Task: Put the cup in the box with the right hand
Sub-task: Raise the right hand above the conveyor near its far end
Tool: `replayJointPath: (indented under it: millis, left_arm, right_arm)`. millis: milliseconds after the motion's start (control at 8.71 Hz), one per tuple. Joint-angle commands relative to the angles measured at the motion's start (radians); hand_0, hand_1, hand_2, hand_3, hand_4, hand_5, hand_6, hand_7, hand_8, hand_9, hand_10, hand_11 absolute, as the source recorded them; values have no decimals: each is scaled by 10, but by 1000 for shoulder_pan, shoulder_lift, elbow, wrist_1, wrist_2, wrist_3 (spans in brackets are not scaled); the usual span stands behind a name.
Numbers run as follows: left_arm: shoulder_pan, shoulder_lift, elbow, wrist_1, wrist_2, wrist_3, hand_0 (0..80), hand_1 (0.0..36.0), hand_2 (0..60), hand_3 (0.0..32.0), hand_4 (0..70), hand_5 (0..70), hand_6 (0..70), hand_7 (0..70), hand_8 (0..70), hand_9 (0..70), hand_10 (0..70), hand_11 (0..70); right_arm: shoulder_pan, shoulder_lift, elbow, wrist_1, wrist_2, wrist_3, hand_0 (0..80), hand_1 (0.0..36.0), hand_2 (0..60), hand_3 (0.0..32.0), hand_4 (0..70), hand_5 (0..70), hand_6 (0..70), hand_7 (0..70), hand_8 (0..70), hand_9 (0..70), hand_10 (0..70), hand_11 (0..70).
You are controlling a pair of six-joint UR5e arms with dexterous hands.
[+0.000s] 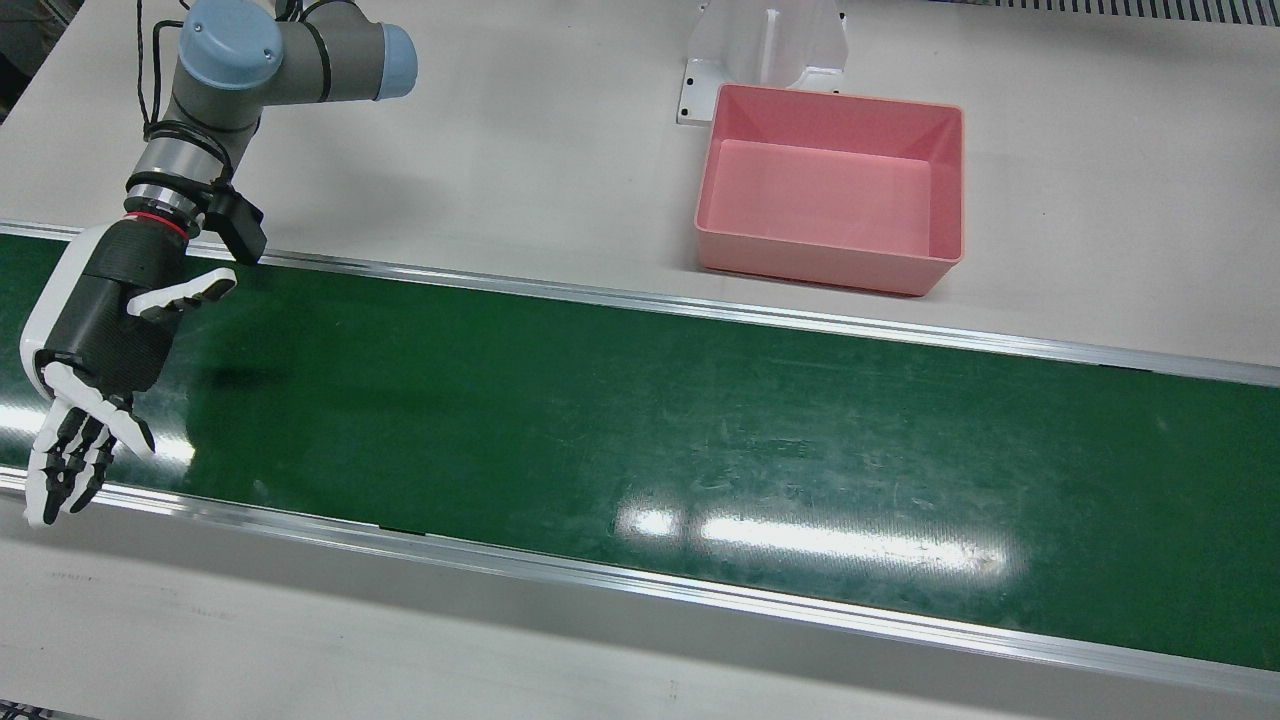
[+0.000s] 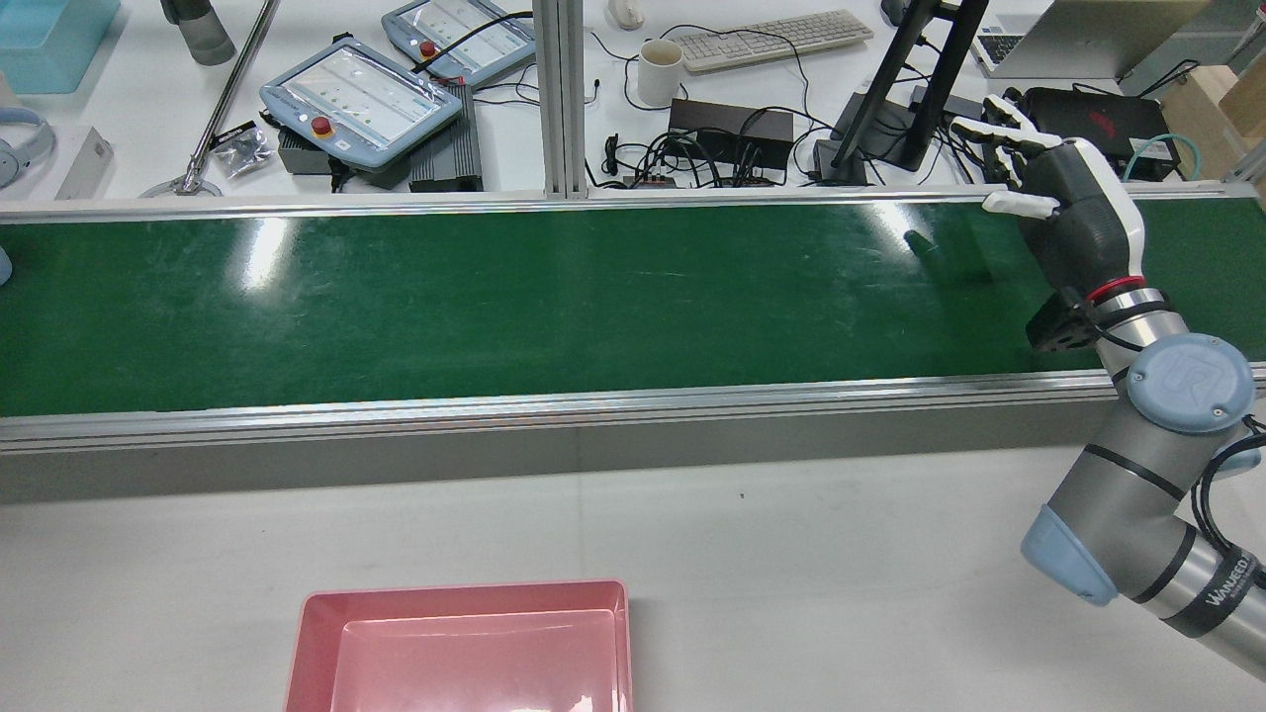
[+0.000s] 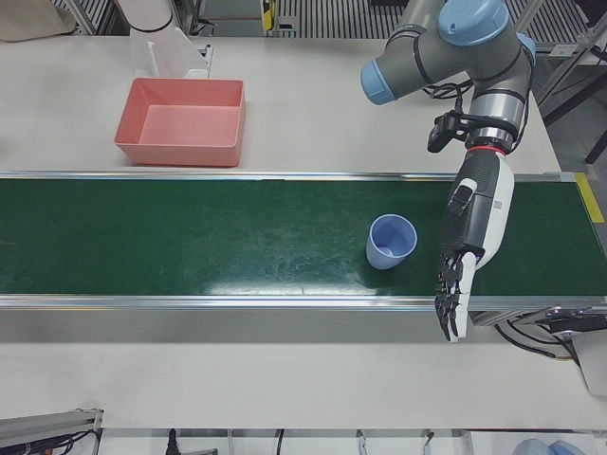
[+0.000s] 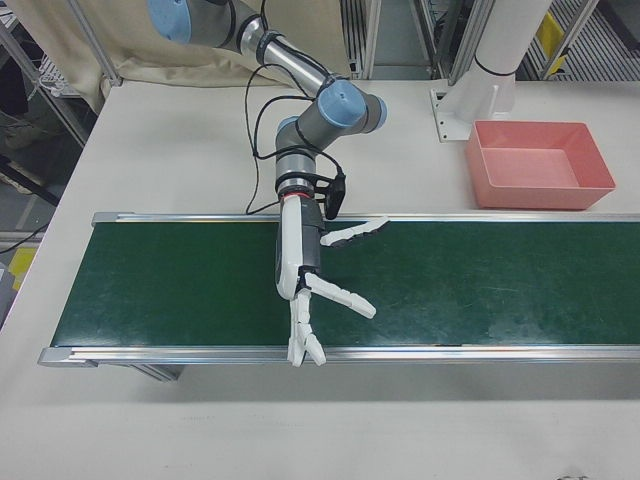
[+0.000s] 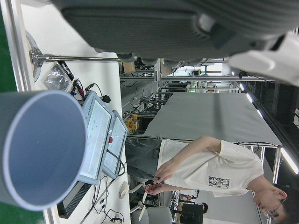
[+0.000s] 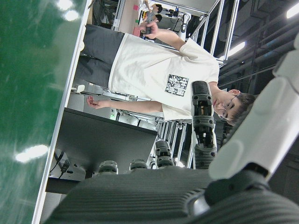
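A light blue cup [image 3: 391, 242] stands upright on the green belt [image 3: 190, 237], mouth up; it fills the left of the left hand view [image 5: 39, 149]. My left hand [image 3: 469, 227] hangs open just beside it, on the view's right, apart from it, fingers stretched toward the belt's near edge. My right hand [image 1: 90, 340] [image 2: 1068, 208] [image 4: 305, 280] is open over the other end of the belt, fingers spread, holding nothing. The empty pink box [image 1: 830, 255] [image 3: 175, 152] [image 4: 540, 195] sits on the white table behind the belt. The front and right-front views show no cup.
A white pedestal [image 1: 770, 50] stands right behind the box. Aluminium rails [image 1: 640, 300] edge the belt. Past the belt's far side in the rear view lie teach pendants [image 2: 361, 99], a mug [image 2: 658, 71] and cables. A person [image 6: 154, 65] stands there.
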Motion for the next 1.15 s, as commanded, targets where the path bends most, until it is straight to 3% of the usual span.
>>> replayJointPath:
  millis: [0,230,574,1034]
  left_arm:
    - [0,0,0,0,0,0,0,0,0,0,0,0,0,0,0,0,0,0]
    - [0,0,0,0,0,0,0,0,0,0,0,0,0,0,0,0,0,0]
    - [0,0,0,0,0,0,0,0,0,0,0,0,0,0,0,0,0,0]
    - [0,0,2,-2,0,0,0,0,0,0,0,0,0,0,0,0,0,0]
  right_arm:
    - [-10,38,2,-91,3,0,413,20,0,80,368,0,20,213,1,28,0,0]
    - [-22,39,-12,-83,5,0,400,26,22,82,344,0,21,215,6,29,4,3]
    - [-25,42,-27,-78,17,-14,446,0,0,98,347,6,18,189,12,23,16,23]
    - [-27,39,-46,-48,16,-43,458,0,0,84,393,4,19,191,6,25,13,19]
